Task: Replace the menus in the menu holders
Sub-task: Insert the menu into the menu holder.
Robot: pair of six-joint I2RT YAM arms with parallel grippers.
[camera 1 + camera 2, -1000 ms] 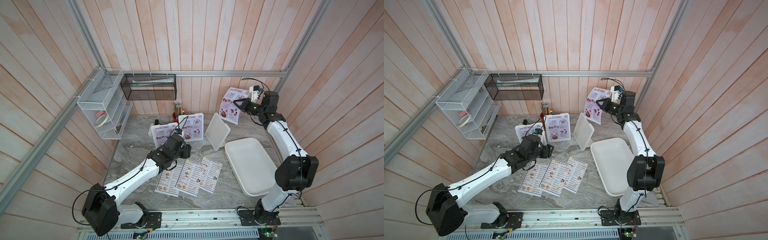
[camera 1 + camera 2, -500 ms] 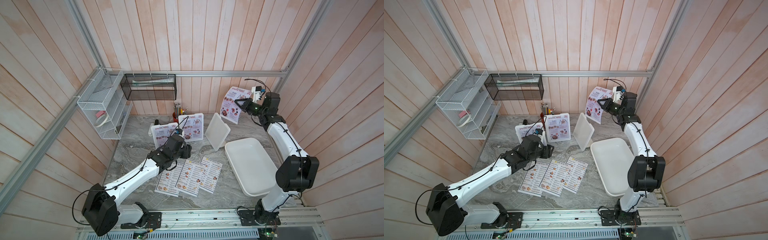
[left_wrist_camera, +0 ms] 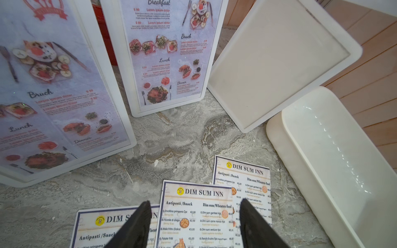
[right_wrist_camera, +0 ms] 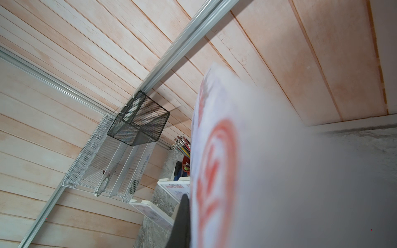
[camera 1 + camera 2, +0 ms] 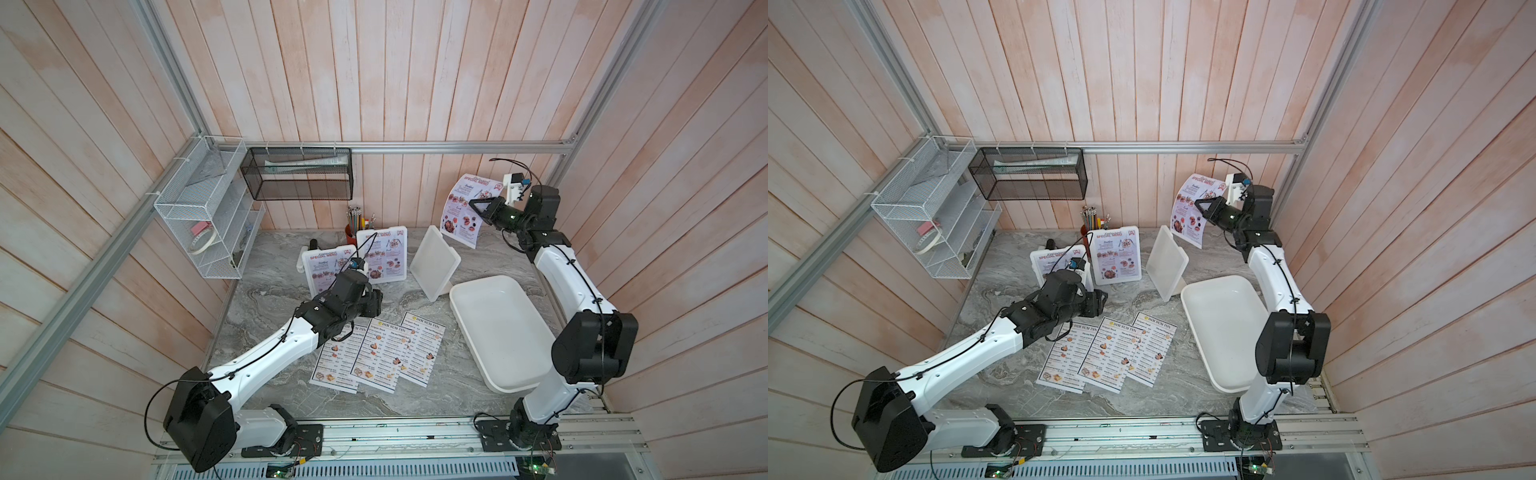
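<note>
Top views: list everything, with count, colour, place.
DIM SUM INN paper menus: three, white, overlapping on grey marble tabletop.
SPECIAL MENU paper sheets: three, lilac, two in holders, one raised.
plastic menu holders: three, white, back; one empty.
large shallow tray: one, white, right.
pencil cup: one, red, behind holders.
wire rack: one, white, left wall.
mesh basket: one, black, back wall.
left gripper: one, black, open above DIM SUM INN menus.
right gripper: one, black, shut on raised sheet.

Matt paper menus (image 5: 382,353), glossy plastic tray (image 5: 498,332)
</note>
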